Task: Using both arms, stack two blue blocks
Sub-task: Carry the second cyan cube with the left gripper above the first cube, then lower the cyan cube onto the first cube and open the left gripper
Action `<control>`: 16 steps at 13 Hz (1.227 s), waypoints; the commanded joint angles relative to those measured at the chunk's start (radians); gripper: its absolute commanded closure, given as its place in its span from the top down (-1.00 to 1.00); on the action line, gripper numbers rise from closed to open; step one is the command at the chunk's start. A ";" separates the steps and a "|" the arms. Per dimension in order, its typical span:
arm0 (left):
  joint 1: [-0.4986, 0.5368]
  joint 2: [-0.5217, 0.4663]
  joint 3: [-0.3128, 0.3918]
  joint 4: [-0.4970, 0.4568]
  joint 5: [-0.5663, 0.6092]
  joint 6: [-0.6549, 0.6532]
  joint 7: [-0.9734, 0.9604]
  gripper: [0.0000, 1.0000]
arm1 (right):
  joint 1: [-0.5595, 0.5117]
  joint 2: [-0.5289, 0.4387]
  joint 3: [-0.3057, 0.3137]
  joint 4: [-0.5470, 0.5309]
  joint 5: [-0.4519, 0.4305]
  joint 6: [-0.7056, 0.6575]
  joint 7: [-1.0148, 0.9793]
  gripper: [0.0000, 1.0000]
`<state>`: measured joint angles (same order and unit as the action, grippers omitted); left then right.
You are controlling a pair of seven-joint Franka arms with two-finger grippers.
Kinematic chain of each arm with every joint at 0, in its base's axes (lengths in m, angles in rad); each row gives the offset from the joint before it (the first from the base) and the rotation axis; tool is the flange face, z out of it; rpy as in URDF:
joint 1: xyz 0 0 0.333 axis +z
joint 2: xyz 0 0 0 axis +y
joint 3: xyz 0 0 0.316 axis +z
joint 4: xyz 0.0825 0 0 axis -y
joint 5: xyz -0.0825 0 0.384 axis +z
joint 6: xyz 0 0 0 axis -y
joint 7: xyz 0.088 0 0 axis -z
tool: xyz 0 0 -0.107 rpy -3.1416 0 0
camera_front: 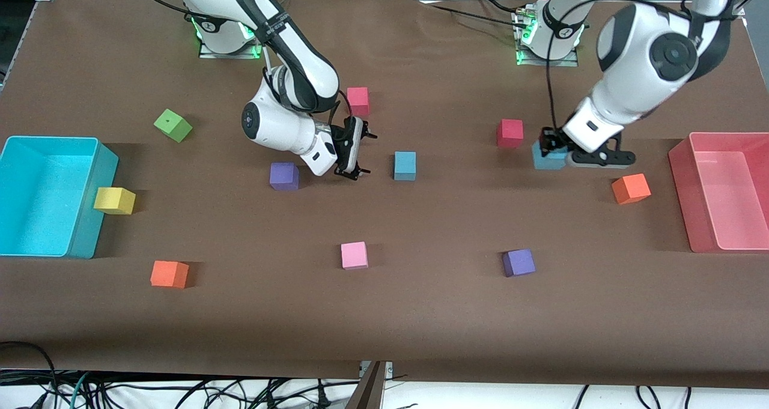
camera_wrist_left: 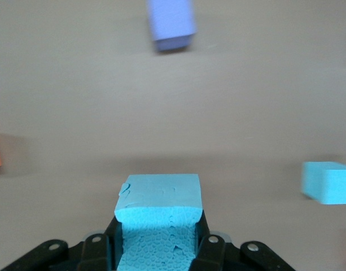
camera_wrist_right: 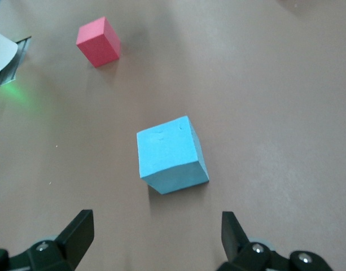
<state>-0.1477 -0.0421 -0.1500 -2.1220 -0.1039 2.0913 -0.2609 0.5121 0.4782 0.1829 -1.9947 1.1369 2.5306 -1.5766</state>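
One blue block [camera_wrist_left: 158,195] is clamped in the left gripper [camera_front: 556,151]; the right gripper [camera_front: 354,148] is spread wide, empty, beside the second blue block [camera_front: 405,166]

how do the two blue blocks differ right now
The blue block in the left gripper is clamped between its fingers; the free blue block sits untouched on the table.

The held one is toward the left arm's end, beside a red block; the free one lies mid-table, in front of the open right gripper.

Both are the same colour and size.
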 commanded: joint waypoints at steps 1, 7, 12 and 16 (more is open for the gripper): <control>-0.090 0.077 -0.028 0.086 -0.026 -0.019 -0.140 -1.00 | -0.015 0.000 0.023 -0.038 0.145 0.019 -0.159 1.00; -0.346 0.318 -0.026 0.305 -0.040 -0.011 -0.441 -1.00 | -0.015 0.049 0.023 -0.030 0.262 0.007 -0.297 1.00; -0.467 0.478 -0.005 0.367 -0.037 0.116 -0.580 -1.00 | -0.018 0.068 0.024 -0.021 0.291 0.005 -0.321 1.00; -0.529 0.507 0.056 0.366 -0.036 0.154 -0.597 -1.00 | -0.020 0.069 0.021 -0.023 0.294 -0.024 -0.322 1.00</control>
<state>-0.6477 0.4572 -0.1271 -1.7860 -0.1325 2.2548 -0.8436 0.5105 0.5427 0.1878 -2.0236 1.4029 2.5250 -1.8675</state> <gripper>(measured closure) 0.493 0.000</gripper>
